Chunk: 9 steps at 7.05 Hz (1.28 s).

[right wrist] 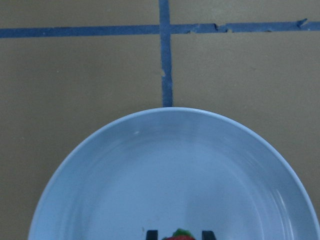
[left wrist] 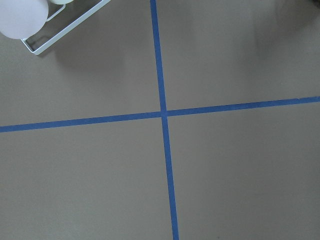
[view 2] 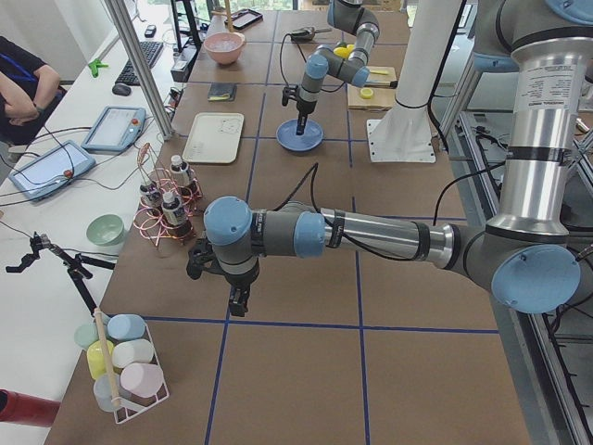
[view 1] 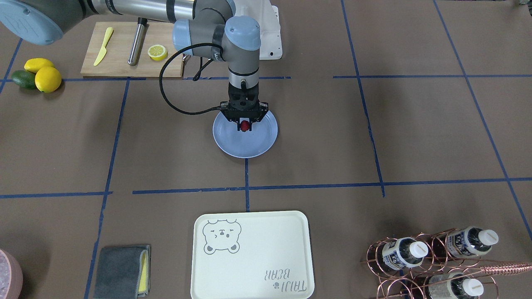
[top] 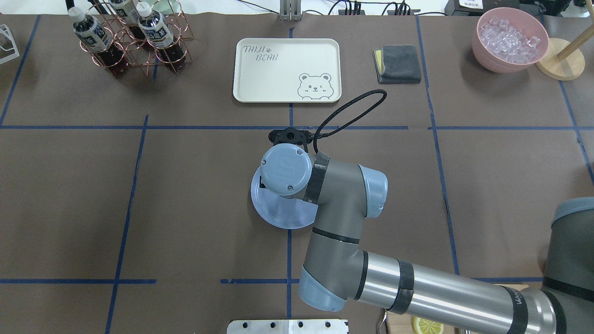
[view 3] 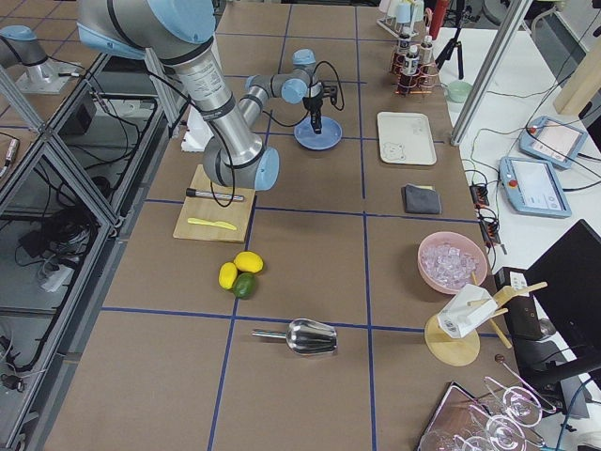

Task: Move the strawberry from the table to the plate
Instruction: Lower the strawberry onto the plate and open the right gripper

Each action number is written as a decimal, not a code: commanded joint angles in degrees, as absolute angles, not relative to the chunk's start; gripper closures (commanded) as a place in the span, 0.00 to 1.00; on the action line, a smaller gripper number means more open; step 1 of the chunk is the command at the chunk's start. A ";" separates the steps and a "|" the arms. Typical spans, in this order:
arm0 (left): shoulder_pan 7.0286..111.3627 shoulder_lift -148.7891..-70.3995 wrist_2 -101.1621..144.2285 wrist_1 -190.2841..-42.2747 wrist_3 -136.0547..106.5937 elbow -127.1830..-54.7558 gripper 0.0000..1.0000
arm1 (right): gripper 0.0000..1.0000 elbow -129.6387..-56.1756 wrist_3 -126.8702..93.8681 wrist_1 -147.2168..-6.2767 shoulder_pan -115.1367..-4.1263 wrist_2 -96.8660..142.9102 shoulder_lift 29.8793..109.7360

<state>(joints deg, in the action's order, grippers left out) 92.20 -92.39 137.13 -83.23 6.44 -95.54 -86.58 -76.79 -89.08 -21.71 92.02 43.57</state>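
Evidently the right gripper (view 1: 245, 123) is closed narrowly on the strawberry (view 1: 245, 126). It is held low over the plate (view 1: 249, 146), probably just clear of its floor, so letting go would land it inside the rim. Around lies the brown tabletop (view 1: 415, 137) with blue tape lines (view 1: 246, 174). The left gripper (view 2: 239, 301) hangs well apart, and I cannot tell how open it is. A desk (view 2: 56, 167) runs alongside.

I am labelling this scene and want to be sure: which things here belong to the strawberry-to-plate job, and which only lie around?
Belong to the job: strawberry, right gripper shut on it, plate beneath it, table.

Only lying about: cutting board, lemon half, bear tray, grey cloth, bottle rack, whole lemons, ice bowl.
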 commanded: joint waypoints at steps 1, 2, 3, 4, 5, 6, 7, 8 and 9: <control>92.20 -92.37 137.20 -83.32 6.42 -95.54 0.00 | 1.00 -85.78 -76.82 -88.95 -21.62 91.76 43.50; 92.20 -92.37 137.20 -83.32 6.42 -95.54 0.00 | 0.91 -85.69 -76.47 -88.86 -21.62 91.76 43.51; 92.20 -92.37 137.20 -83.32 6.42 -95.54 0.00 | 0.69 -85.69 -76.20 -88.94 -21.62 91.84 43.59; 92.20 -92.37 137.20 -83.32 6.42 -95.54 0.00 | 0.57 -85.52 -76.11 -88.86 -21.62 91.85 43.59; 92.20 -92.37 137.20 -83.32 6.42 -95.54 0.00 | 0.51 -85.34 -76.11 -88.86 -21.62 91.85 43.59; 92.20 -92.37 137.20 -83.32 6.42 -95.54 0.00 | 0.49 -84.82 -76.20 -88.86 -21.62 91.85 43.51; 92.20 -92.37 137.20 -83.32 6.42 -95.54 0.00 | 0.45 -84.64 -76.11 -88.86 -21.62 91.85 43.51; 92.20 -92.37 137.20 -83.32 6.42 -95.54 0.00 | 0.35 -84.64 -76.11 -88.86 -21.62 91.85 43.51; 92.20 -92.37 137.20 -83.32 6.42 -95.54 0.00 | 0.00 -84.81 -76.03 -88.77 -21.62 91.93 43.33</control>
